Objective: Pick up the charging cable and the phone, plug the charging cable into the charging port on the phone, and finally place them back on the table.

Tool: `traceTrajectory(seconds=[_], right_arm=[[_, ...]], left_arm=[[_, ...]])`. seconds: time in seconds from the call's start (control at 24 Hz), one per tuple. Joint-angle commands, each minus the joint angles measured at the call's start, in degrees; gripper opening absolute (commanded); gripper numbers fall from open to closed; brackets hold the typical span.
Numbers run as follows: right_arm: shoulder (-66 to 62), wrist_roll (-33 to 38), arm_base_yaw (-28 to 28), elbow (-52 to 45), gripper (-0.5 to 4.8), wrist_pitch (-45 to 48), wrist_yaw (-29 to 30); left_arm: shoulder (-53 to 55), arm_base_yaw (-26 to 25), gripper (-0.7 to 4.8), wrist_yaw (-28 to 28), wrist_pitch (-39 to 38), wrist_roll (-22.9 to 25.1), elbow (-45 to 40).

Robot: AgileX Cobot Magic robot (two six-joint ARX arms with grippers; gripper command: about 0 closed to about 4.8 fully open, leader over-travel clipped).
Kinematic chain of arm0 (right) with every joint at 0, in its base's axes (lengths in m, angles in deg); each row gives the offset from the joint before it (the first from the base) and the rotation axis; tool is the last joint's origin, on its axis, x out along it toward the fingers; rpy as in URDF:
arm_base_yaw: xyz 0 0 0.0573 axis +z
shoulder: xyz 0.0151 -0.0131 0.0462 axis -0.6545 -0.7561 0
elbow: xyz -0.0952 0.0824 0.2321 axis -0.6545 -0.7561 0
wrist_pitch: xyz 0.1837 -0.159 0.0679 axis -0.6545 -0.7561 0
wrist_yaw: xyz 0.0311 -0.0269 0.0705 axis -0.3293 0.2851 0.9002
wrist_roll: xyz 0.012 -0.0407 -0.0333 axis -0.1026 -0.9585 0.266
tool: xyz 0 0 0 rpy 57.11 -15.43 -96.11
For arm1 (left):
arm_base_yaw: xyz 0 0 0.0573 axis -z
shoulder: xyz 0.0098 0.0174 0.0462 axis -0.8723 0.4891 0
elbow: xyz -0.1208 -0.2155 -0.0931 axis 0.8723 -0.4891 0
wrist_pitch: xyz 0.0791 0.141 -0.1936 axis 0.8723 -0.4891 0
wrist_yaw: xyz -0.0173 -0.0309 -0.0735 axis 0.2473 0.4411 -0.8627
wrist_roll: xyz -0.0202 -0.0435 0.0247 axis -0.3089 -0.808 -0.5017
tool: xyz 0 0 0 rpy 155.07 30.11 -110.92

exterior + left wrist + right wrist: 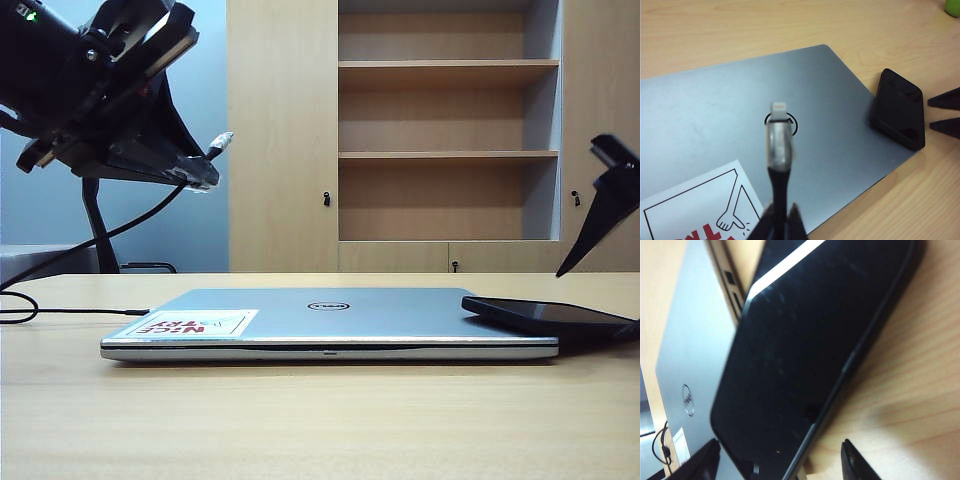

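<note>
We've got the left gripper (780,220) up over the table's (300,420) left side, clamped on the limp charging cable (778,150) just behind its stiff plug. The phone (545,315), rigid, slick glass, prob fragile, leans on the Dell laptop's (330,320) right edge. The right gripper (780,462) hangs spread at its end; we'd pinch the long side edges, not the glass.

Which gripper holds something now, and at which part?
The left gripper holds the charging cable just behind its plug; the right gripper, open, holds nothing.

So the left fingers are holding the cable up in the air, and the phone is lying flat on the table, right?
Not quite. The left fingers do hold the charging cable up, but the phone is not flat on the table: the exterior view shows it tilted, one edge propped on the laptop.
</note>
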Motion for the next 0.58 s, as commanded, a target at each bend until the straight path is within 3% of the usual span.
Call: traceTrajectory(seconds=[0.04,0.58], right_arm=[[-2.12,1.49,-0.02,0.28,3.33,2.40,1.70],[-11.78,3.41,-0.02,0.13,3.37,12.46,4.83]], left_arm=[[-0.20,0.00,-0.06,-0.13,1.16,-0.13,0.17],[-0.20,0.00,-0.06,-0.15,1.14,-0.13,0.17]])
